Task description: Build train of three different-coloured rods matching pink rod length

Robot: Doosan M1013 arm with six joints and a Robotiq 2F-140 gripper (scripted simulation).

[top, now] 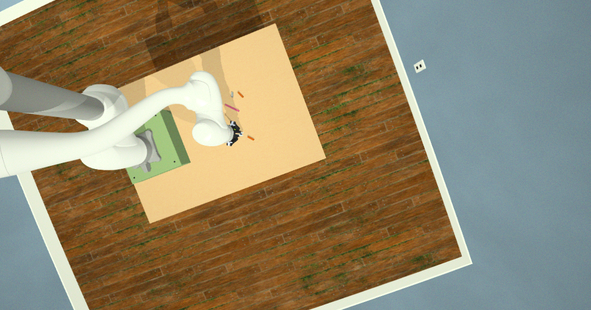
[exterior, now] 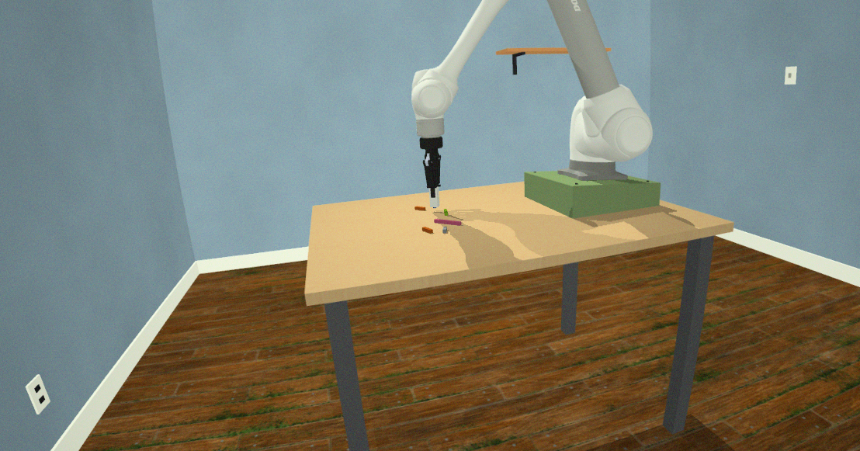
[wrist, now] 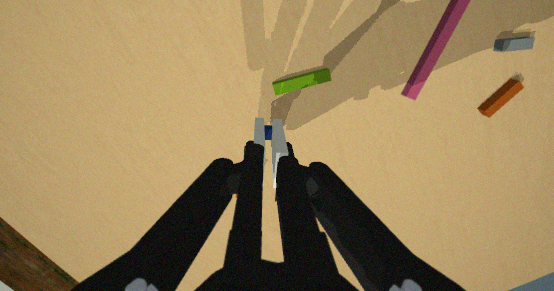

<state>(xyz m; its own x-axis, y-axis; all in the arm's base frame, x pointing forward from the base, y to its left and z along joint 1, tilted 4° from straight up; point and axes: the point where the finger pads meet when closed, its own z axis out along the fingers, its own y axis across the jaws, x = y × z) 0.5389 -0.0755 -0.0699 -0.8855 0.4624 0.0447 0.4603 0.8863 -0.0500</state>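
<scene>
Blue walls and a brown plank floor stand round the pale wooden table (top: 281, 142) (exterior: 372, 267) (wrist: 125, 79), with my green base block (top: 165, 142) (exterior: 613, 198) at one side. My gripper (top: 241, 133) (exterior: 434, 206) (wrist: 267, 132) points down, its fingertips pinching the small blue rod (wrist: 268, 132), which looks to be just above the tabletop.

The step in hand, as I judge it, is carrying the blue rod to its place in the train. Lime 5, grey 3 and blue 1 make the pink 9; so do lime, orange and nothing third, so blue has to go with lime and grey. The lime rod (exterior: 445, 212) (wrist: 302, 81) lies near my fingertips, and I take it as the likely neighbour. My next move calls for turning blue along lime's line, lowering it flat against lime's end, and opening without a nudge. Grey would then follow.

I count six rods: one blue, one lime, one grey rod (top: 231, 94) (exterior: 444, 230) (wrist: 515, 44), one pink-toned long rod (top: 231, 107) (exterior: 447, 222) (wrist: 436, 47), and two orange: one orange rod (top: 240, 94) (exterior: 427, 230) (wrist: 500, 97) near grey, the other orange rod (top: 250, 137) (exterior: 420, 208) well apart from it. No two rods are joined yet.
</scene>
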